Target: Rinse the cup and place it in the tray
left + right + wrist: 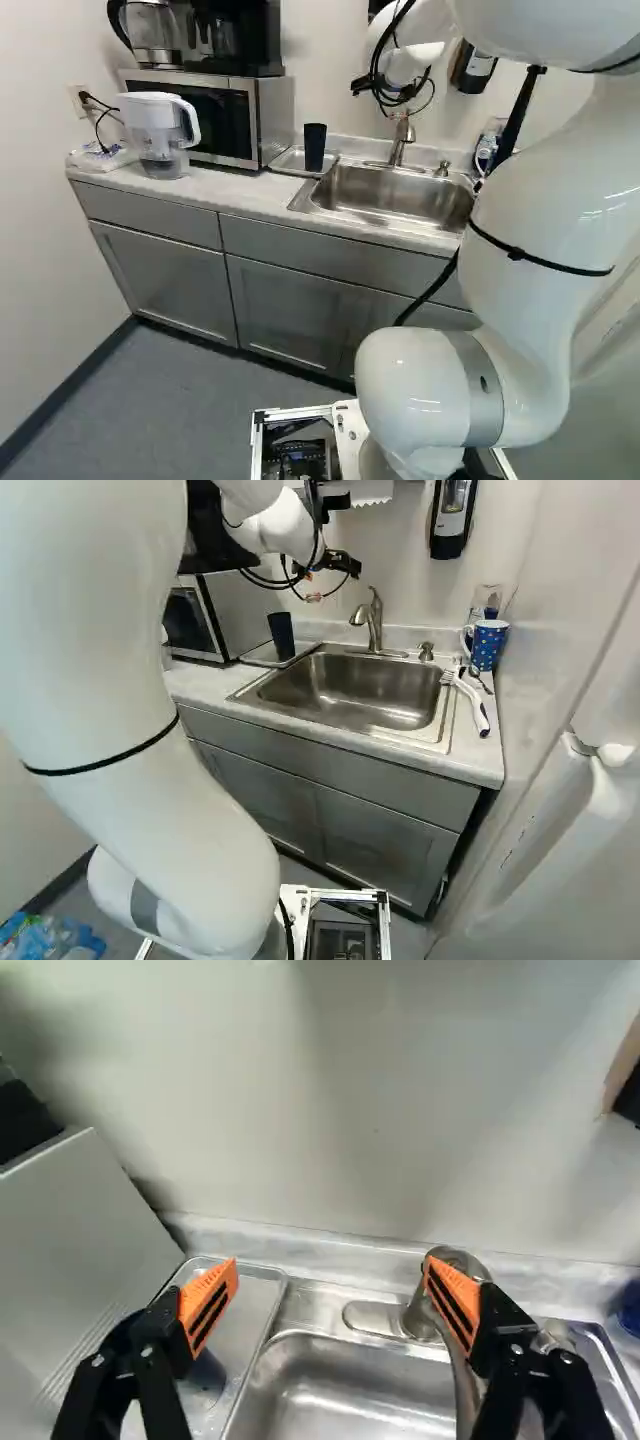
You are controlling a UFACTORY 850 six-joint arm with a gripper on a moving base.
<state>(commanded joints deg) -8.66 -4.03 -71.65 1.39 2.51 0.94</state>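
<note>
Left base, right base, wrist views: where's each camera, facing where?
Left base view: behind the arm's left, facing pitcher and sink; arm at right.
Right base view: behind the arm's right, facing sink and blue mug; arm at left.
Wrist view: on the wrist, looking along the open gripper at faucet and wall.
Both base views share the dark cup.

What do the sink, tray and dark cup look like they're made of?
The sink looks like brushed stainless steel: grey, with soft reflections. The tray seems satin metal too, from its silvery sheen and thin rim. The dark cup is probably smooth plastic, being evenly coloured, but tinted glass is possible.
</note>
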